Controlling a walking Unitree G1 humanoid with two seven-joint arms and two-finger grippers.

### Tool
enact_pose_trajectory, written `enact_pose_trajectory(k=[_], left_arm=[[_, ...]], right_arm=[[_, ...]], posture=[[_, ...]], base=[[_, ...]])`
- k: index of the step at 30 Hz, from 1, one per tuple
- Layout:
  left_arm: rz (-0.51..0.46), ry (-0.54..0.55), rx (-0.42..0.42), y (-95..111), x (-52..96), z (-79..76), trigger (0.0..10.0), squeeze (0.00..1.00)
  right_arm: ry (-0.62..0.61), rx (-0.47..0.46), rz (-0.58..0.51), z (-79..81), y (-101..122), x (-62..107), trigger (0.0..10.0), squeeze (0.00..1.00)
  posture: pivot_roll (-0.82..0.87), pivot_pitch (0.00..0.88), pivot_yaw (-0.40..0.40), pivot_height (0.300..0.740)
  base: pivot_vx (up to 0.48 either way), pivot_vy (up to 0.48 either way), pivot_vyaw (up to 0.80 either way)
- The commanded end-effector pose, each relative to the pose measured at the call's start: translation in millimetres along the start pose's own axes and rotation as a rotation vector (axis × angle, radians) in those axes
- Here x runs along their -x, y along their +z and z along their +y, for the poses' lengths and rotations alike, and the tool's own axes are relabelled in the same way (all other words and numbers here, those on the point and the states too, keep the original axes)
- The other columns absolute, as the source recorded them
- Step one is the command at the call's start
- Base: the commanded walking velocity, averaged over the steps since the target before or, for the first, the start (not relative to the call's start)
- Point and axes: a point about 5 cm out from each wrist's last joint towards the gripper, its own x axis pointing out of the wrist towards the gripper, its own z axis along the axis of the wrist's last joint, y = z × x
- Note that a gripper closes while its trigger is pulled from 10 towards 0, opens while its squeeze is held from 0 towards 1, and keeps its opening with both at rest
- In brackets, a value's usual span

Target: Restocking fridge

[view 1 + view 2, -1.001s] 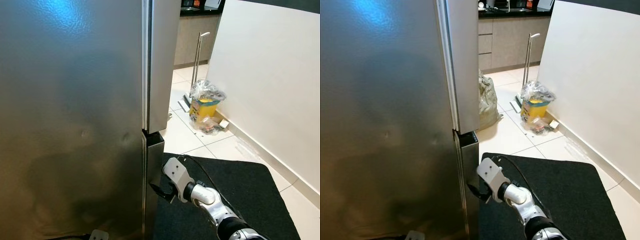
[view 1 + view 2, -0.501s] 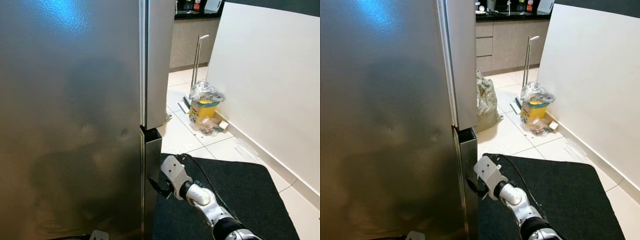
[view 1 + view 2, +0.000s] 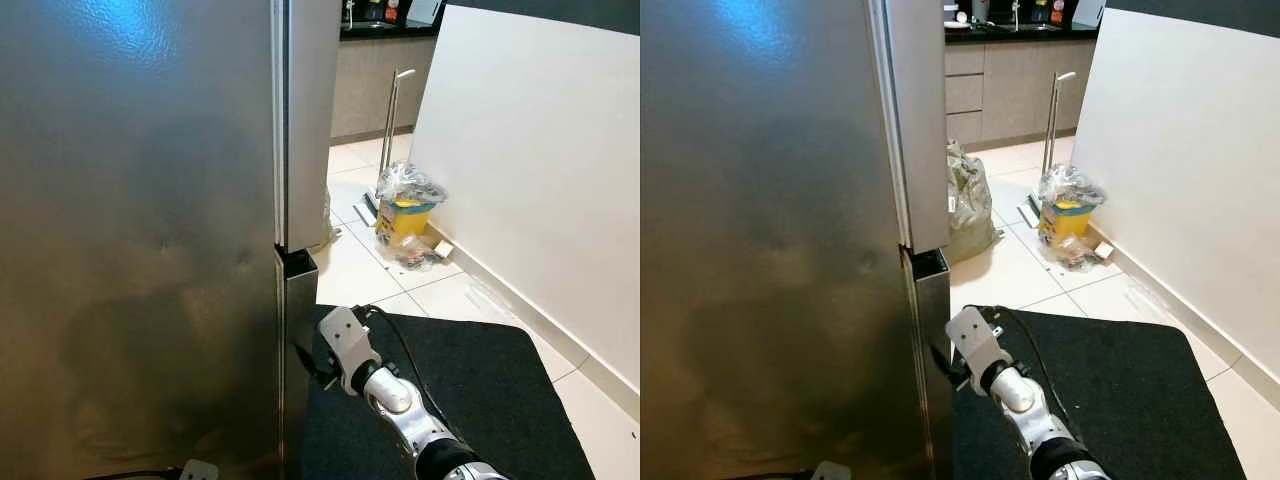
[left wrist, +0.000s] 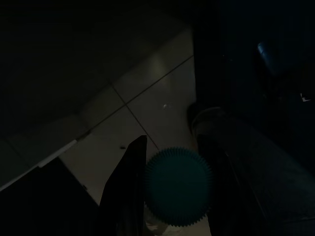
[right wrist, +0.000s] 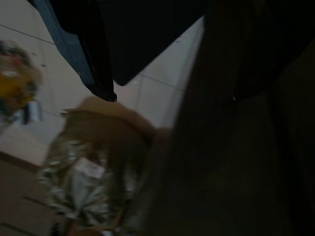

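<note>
The tall steel fridge (image 3: 140,230) stands shut, its upper door (image 3: 305,110) above the lower door (image 3: 297,330). My right gripper (image 3: 306,362) is low at the lower door's right edge, open, with one black finger (image 5: 96,59) on the side toward the room and the dark door edge (image 5: 197,147) between the two. In the dim left wrist view, my left gripper (image 4: 172,194) hangs over the floor tiles, shut on what looks like a bottle with a ridged teal cap (image 4: 178,186).
A black mat (image 3: 460,380) lies on the pale tiles right of the fridge. Past it stand a crumpled bag (image 3: 966,200), a yellow bin with a plastic liner (image 3: 405,205) and a dustpan handle (image 3: 390,130). A white wall (image 3: 540,170) runs along the right.
My right gripper has slid left in view, along with the lower door's edge. The whole head view has shifted slightly left.
</note>
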Motion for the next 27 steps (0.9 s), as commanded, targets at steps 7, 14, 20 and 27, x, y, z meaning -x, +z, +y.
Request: enact_pose_trajectory(k=[7, 14, 20, 27], left_arm=[[0.004, -0.024, -0.017, -2.5, -0.8, -8.6, 10.0, 0.0], [0.006, -0.027, -0.023, -3.0, -0.8, -9.5, 10.0, 0.0], [0.005, -0.03, -0.027, -2.9, -0.9, -10.5, 10.0, 0.0], [0.006, -0.033, -0.033, -3.2, -1.0, -11.6, 10.0, 0.0]], right_arm=[[-0.156, 0.02, -0.077, -23.6, 20.3, -7.8, 10.0, 0.0], [0.004, -0.047, -0.098, -9.9, 22.5, -9.4, 10.0, 0.0], [0.209, -0.069, -0.133, 15.7, 28.8, -8.6, 10.0, 0.0], [0.411, -0.063, -0.14, 36.7, 31.2, -1.5, 10.0, 0.0]], posture=[[-0.08, 0.0, -0.038, 0.74], [-0.08, 0.0, -0.04, 0.74], [-0.08, 0.0, -0.04, 0.74], [-0.09, 0.0, -0.043, 0.74]], base=[[0.0, 0.0, 0.0], [0.0, 0.0, 0.0], [0.0, 0.0, 0.0], [0.0, 0.0, 0.0]])
